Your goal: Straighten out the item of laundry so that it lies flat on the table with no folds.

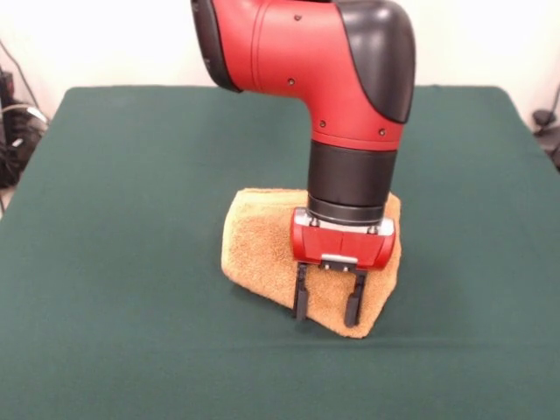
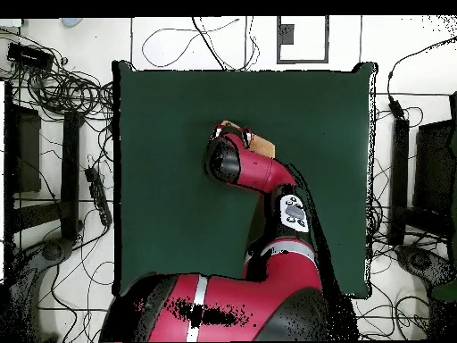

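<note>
So at this point the gripper (image 1: 329, 306) was hanging down over the near edge of the towel (image 1: 258, 241), its two black fingers (image 1: 301, 297) spread apart with nothing pinched between them, tips right at the cloth's front edge near its near-right corner. Can't say for sure whether the tips were actually touching the fabric or just above it. The towel itself, orange-tan terry, sat roughly mid-table, a bit toward the right in the front view, and it definitely wasn't flat: it looked bunched or folded over into a lumpy wedge shape, rounded on the left side and coming to a point at the near right. Behind the fingers, the red gripper body and the black wrist blocked the towel's middle and far-right part. The green table (image 1: 105, 289) was way bigger than the towel, with bare felt all around it. From overhead, the arm (image 2: 268, 174) covered nearly all of the towel (image 2: 261, 142), only a small tan sliver peeking out beside the wrist.
</note>
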You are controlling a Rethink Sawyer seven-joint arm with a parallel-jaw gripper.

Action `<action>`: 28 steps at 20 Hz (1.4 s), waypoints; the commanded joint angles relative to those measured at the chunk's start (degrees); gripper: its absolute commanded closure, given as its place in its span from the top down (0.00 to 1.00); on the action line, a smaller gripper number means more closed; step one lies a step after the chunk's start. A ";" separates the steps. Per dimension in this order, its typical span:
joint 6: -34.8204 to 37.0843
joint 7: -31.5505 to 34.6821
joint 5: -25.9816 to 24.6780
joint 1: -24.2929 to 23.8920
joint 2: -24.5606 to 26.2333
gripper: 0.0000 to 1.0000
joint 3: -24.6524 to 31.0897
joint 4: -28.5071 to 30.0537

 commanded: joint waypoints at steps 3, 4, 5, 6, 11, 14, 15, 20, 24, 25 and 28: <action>-0.59 14.32 1.37 0.90 7.97 1.00 11.49 7.19; -0.77 14.35 1.33 0.81 8.16 1.00 11.65 7.31; -0.86 14.47 1.37 0.79 8.22 1.00 11.71 7.59; -0.91 14.70 1.48 0.86 8.11 1.00 11.68 8.08; -0.79 18.45 4.85 5.45 4.91 1.00 7.23 12.45; 2.25 17.80 5.89 6.58 2.69 1.00 6.64 14.84; 2.54 17.50 6.00 6.49 2.27 1.00 7.06 15.64; 2.34 16.66 6.55 6.56 0.63 1.00 8.13 19.08; 1.88 16.82 7.36 7.94 -0.32 1.00 6.98 20.55; 1.77 17.06 7.83 8.63 -0.45 1.00 6.29 20.73; 0.98 16.92 8.36 9.07 -0.35 1.00 5.86 21.02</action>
